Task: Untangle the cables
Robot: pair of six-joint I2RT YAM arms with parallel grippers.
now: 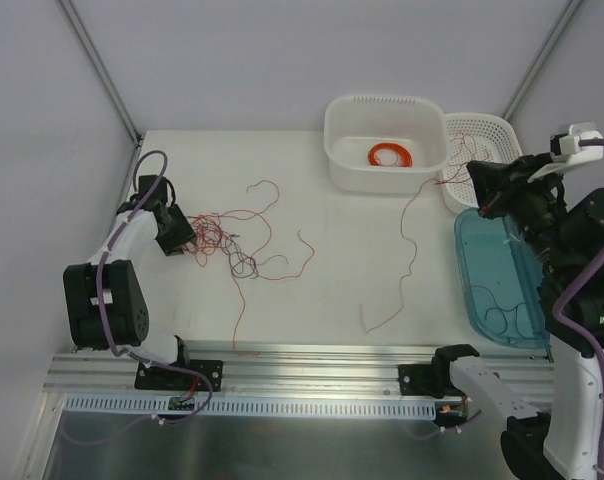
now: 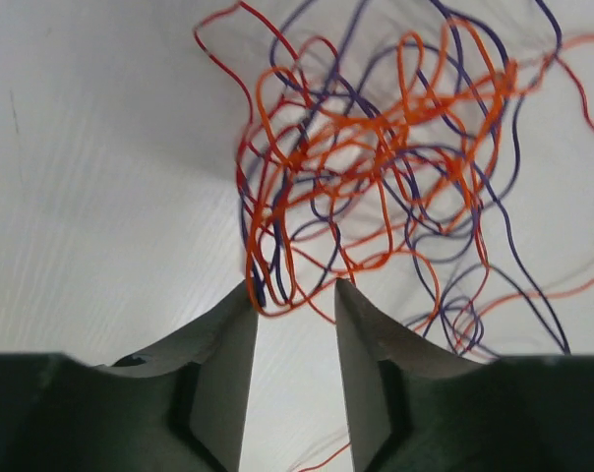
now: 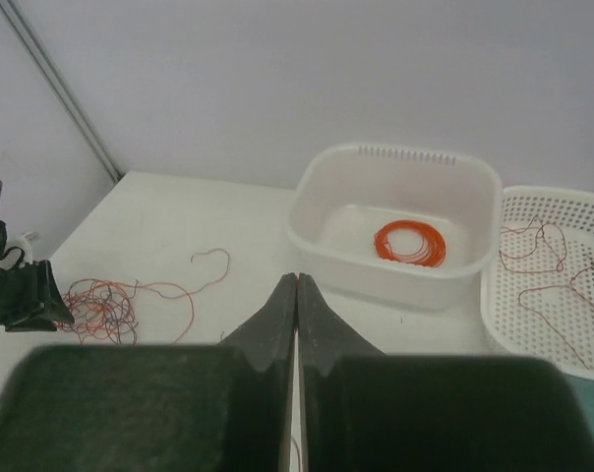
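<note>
The left gripper (image 2: 293,288) is sitting low over the table (image 1: 332,290) with its jaws standing apart, a clear gap showing between them. The cables (image 1: 222,243) are lying as a scribbly knot of red, orange and dark wire directly ahead of that gripper, on its table-centre side. In the left wrist view the nearest loops are reaching the fingertips (image 2: 240,300), and one orange loop is dipping into the gap. Nothing is being clamped.

The knot is spreading away from the left gripper toward the middle of the table, with curly tails running off toward the near edge and the far side. The left arm is plainly the nearer one.

The right gripper (image 3: 296,281) is hovering well apart on the right, jaws pressed together. It is pinching wire. A long loose strand (image 1: 410,245) is hanging in the air from it.

The white tub (image 1: 334,140) holding the orange ring coil (image 1: 390,155), the perforated basket (image 1: 487,125) and the blue tray (image 1: 482,270) are all standing clear of the knot. Nothing is blocking the left gripper.
</note>
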